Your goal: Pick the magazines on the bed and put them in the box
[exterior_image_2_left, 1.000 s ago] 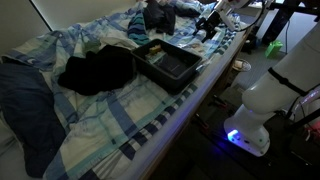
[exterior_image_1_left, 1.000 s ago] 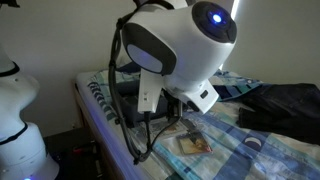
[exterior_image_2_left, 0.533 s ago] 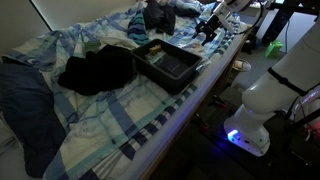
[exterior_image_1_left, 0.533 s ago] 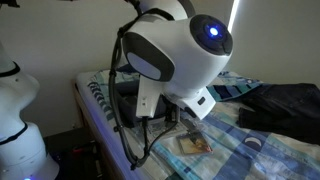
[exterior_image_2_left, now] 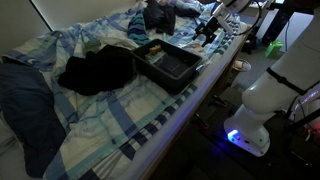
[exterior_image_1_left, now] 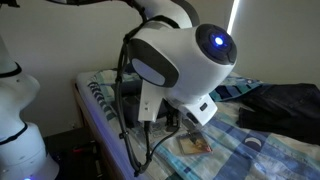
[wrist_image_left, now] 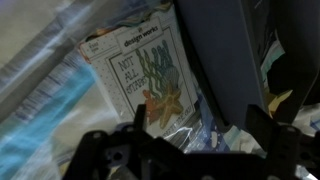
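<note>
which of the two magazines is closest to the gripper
The smaller magazine, with the starfish picture, ahead of the gripper's left finger in the wrist view; the dark box lies off to its side.

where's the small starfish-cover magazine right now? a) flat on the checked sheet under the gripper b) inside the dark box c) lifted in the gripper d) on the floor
a: the small magazine lies flat on the bed sheet just below the gripper, well outside the box.
</note>
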Robot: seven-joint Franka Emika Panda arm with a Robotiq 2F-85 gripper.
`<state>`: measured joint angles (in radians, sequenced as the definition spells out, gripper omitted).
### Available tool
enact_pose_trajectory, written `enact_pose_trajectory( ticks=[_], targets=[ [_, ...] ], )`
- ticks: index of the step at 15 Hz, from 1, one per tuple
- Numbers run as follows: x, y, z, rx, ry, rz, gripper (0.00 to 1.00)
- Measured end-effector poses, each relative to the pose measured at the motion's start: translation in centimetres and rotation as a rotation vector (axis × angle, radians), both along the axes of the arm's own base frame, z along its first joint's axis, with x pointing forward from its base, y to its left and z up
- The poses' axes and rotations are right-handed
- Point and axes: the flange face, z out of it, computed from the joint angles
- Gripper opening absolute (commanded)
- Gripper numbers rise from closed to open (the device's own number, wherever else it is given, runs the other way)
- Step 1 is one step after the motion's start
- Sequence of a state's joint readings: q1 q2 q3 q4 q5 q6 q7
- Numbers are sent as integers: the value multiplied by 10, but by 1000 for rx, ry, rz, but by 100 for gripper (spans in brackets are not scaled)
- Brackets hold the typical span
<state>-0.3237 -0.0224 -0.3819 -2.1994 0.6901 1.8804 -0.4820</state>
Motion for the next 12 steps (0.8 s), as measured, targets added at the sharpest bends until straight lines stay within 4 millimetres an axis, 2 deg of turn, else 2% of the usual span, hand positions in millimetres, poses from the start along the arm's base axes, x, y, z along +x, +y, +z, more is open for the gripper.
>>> enact_pose_trajectory(
  ticks=[6, 12],
  targets=[
    [-1, -10, -14, -15, 39, 4, 100],
    [1, -13, -42, -38, 117, 45, 100]
  ],
)
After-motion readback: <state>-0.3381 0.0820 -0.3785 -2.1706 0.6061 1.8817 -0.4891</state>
